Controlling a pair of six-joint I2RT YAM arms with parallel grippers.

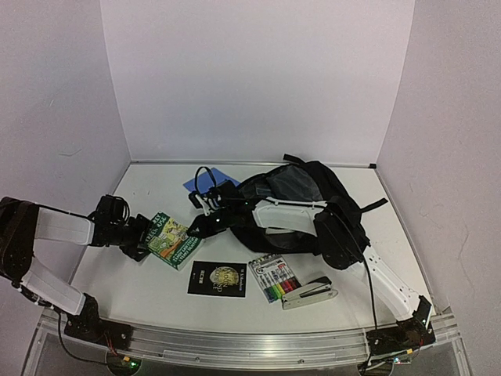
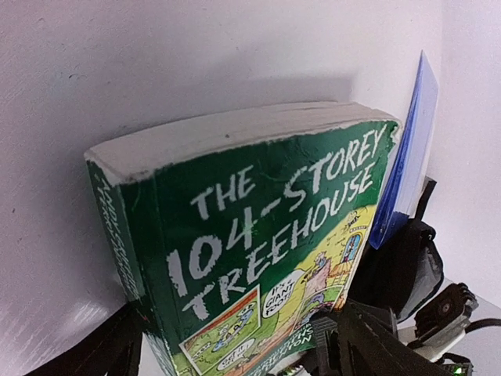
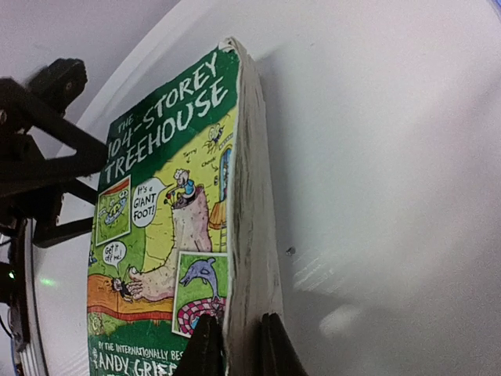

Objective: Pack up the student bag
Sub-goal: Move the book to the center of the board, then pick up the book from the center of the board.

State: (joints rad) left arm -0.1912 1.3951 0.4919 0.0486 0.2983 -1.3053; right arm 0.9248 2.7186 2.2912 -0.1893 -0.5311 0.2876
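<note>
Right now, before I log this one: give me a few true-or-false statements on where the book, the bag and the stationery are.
1. The right gripper is clamped on an edge of the green paperback book. True.
2. That book is inside the large black fabric backpack. False: it is outside, left of the backpack.
3. The silver-and-black stapler lies beside the flat pack of coloured markers. True.
4. The blue flat folder lies by the arm bases. False: it is at the back, beside the backpack.

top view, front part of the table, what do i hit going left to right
green book → black booklet → marker pack → stapler
</note>
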